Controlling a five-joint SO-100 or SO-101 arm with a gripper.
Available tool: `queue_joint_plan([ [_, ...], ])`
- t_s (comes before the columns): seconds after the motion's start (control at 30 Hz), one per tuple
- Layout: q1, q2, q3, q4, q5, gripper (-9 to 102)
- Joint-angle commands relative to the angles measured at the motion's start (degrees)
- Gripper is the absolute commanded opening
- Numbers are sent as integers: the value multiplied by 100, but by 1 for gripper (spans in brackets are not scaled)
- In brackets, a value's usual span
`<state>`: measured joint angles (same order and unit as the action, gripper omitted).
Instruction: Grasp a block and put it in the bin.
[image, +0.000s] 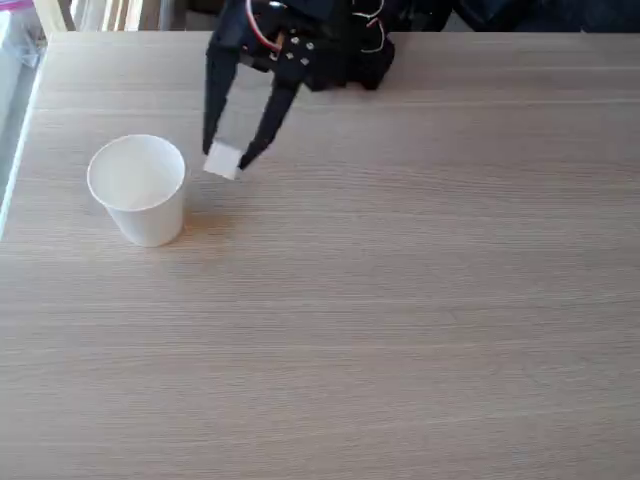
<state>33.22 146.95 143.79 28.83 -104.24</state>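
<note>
Fixed view, read from left to right. At the left stands one bin (137, 190), a white paper cup, upright on the bench (400, 330) with its round mouth open and no contents visible. Just to its right, near the rim but apart from it, is one block (223, 160), a small white cube sitting between the tips of the black gripper (225, 158), whose two fingers (212, 100) reach down from the arm at the top edge. The fingers are closed on the block, one against each opposite face; whether the block rests on the bench or is just lifted off it cannot be told. The block is judged light and rigid, with smooth flat faces that could slip under a loose hold, so a square grip across two parallel faces near their middle seems best. The cup is judged light and easy to tip if nudged at the rim.
</note>
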Motion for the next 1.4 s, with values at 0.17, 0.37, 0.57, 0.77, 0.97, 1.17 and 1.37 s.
queue_joint_plan([
  [0.17, 1143, -1318, -782, -378, -246, 0],
  [0.37, 1292, -1881, -923, -694, -457, 3],
  [0.57, 1301, -1837, -861, -633, -606, 25],
  [0.77, 1239, -1793, -817, -624, -668, 25],
  [0.97, 1020, -1635, -765, -624, -580, 7],
  [1.17, 141, -1046, -439, -659, -158, 0],
  [1.37, -1459, 255, 1020, -835, 97, 0],
])
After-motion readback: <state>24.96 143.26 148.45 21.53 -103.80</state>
